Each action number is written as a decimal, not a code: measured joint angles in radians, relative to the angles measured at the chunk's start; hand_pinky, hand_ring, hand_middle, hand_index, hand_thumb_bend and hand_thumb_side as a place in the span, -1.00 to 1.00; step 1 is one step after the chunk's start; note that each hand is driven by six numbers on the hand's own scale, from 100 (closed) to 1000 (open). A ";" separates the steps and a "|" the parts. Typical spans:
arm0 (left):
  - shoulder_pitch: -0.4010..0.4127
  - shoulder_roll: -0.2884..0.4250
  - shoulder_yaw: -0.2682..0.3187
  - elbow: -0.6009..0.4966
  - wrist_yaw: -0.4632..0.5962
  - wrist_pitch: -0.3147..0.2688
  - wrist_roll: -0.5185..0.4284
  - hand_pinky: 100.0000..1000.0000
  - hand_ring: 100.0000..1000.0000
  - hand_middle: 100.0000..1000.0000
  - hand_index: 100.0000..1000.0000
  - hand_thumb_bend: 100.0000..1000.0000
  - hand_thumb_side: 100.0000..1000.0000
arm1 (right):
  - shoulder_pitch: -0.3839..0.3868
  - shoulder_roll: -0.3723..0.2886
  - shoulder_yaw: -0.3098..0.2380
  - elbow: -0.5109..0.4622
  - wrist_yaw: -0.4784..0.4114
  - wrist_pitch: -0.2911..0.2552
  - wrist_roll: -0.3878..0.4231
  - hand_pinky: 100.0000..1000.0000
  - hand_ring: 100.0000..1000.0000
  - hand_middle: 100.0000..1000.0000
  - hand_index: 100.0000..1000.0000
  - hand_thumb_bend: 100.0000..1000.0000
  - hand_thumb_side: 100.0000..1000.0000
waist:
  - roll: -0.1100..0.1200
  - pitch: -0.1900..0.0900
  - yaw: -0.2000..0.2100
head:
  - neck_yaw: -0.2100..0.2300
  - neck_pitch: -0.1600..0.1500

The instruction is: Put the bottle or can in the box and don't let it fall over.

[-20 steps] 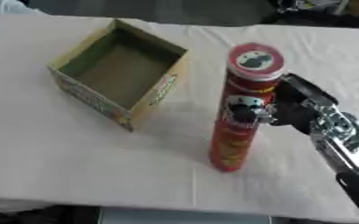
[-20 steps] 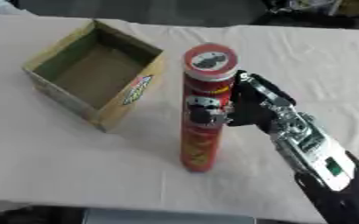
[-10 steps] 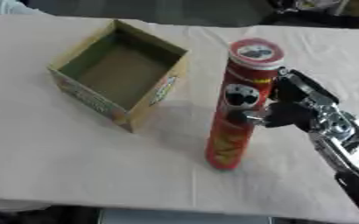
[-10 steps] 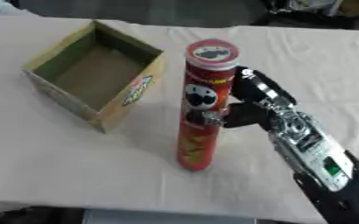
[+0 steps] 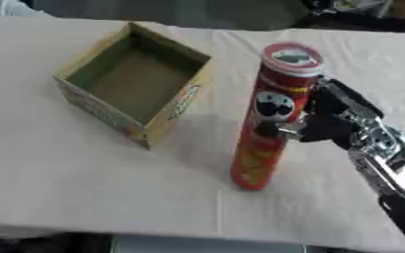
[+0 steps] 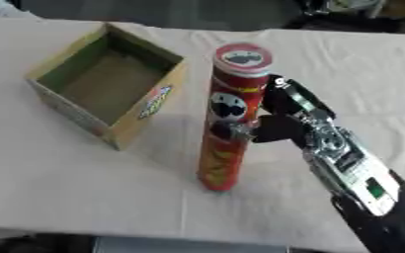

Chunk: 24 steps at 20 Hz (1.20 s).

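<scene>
On the cloth-covered table [image 5: 85, 188], just right of the open cardboard box [image 5: 133, 81], the tall red can [image 5: 271, 116] stands nearly upright, its top tipped slightly away. The right hand [image 6: 279, 123] grasps it about mid-height, fingers curled round the tube from the right side. The left hand shows in no view. The step in hand appears to be the grasp before the lift; the can's base still seems to sit on the cloth. The next move likely calls for raising it clear of the box's near wall, carrying it left over the opening, and lowering it straight so the narrow base lands flat. The can has a pale lid and a printed face on its side.
</scene>
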 measured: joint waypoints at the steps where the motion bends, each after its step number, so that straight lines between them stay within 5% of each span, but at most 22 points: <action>1: 0.000 0.000 0.000 0.000 0.000 0.000 0.000 0.30 1.00 0.80 0.61 -0.93 0.51 | 0.000 -0.003 0.000 -0.003 0.000 -0.001 -0.002 0.61 -0.81 -0.60 -0.57 -1.00 -1.00 | 0.000 0.000 0.000 | 0.000 0.000; 12: 0.000 0.000 0.000 0.000 0.000 0.000 0.000 0.30 1.00 0.80 0.61 -0.93 0.50 | -0.072 -0.048 -0.010 -0.072 -0.014 -0.001 -0.020 0.59 -0.84 -0.64 -0.63 -1.00 -1.00 | -0.001 -0.003 0.000 | -0.002 0.000; 24: -0.001 0.002 0.000 0.000 0.001 -0.001 0.000 0.30 1.00 0.80 0.61 -0.93 0.49 | -0.335 -0.059 0.011 -0.049 -0.106 0.063 -0.040 0.58 -0.84 -0.64 -0.63 -1.00 -1.00 | 0.000 -0.003 0.016 | -0.014 0.001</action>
